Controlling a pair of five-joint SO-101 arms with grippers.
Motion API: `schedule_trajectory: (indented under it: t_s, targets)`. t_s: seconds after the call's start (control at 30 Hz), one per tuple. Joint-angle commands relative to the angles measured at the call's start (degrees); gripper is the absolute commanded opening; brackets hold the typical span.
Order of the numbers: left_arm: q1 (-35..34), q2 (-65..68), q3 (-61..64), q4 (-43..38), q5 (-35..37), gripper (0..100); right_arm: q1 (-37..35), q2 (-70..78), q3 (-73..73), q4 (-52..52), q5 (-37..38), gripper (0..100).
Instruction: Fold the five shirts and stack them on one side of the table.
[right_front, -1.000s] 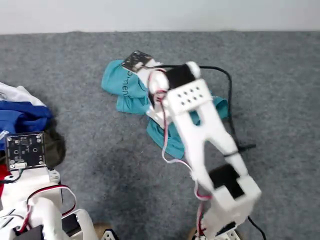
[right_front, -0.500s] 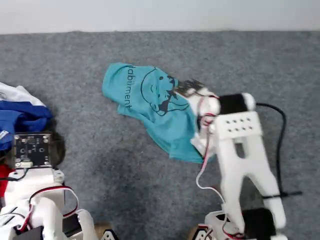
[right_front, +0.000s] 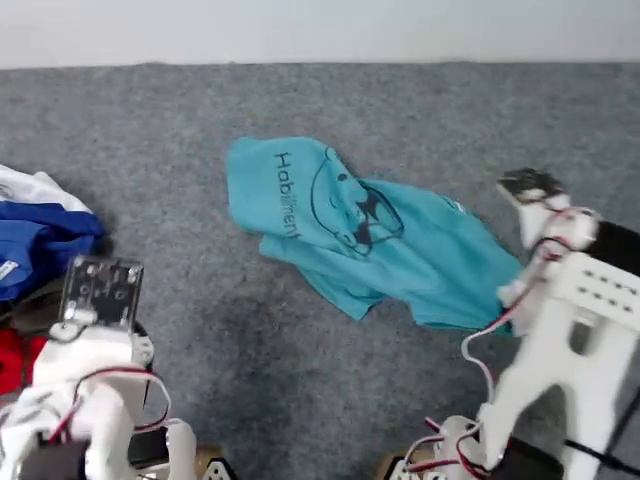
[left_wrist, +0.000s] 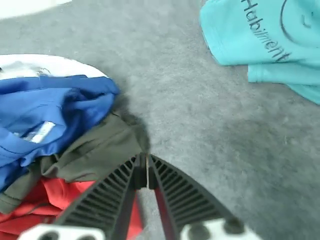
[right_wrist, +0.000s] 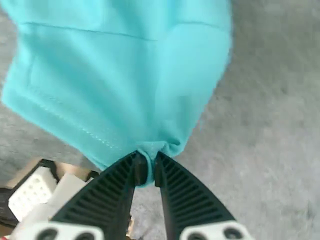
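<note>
The right end effector (right_wrist: 146, 167) is clamped on an edge of the teal shirt (right_wrist: 115, 75), which spreads away from it across the bench (right_front: 200, 330).

- We count five shirts in all.
- One teal shirt (right_front: 400, 235) lies on its own.
- Four more sit in one heap: one white shirt (left_wrist: 50, 65), one blue shirt (left_wrist: 55, 107), one olive shirt (left_wrist: 95, 150) and one red shirt (left_wrist: 65, 197).
- We count two arms: one left arm (right_front: 90, 380) and one right arm (right_front: 570, 330).
- We count two grippers: one left gripper (left_wrist: 146, 162) and one right gripper (right_wrist: 146, 162).
- One gripper, the right, pinches cloth, and one, the left, holds nothing.
- We count one table (right_front: 200, 330).
</note>
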Motion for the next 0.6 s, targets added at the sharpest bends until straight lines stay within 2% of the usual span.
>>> schedule_trajectory:
  t_s: [0.0, 0.3, 0.57]
  targets:
    - [4.04, 7.82, -2.15, 0.18, -1.14, 4, 7.52, -2.33, 0.79, -2.95, 2.64, 0.9]
    - [21.10, 34.11, -13.14, -0.18, -1.14, 4, 8.75, -2.51, 9.14, -6.11, 3.08, 0.9]
    - [31.56, 57.93, -22.02, -5.98, -1.32, 6, 8.40, -2.42, 10.73, -6.81, 1.93, 0.9]
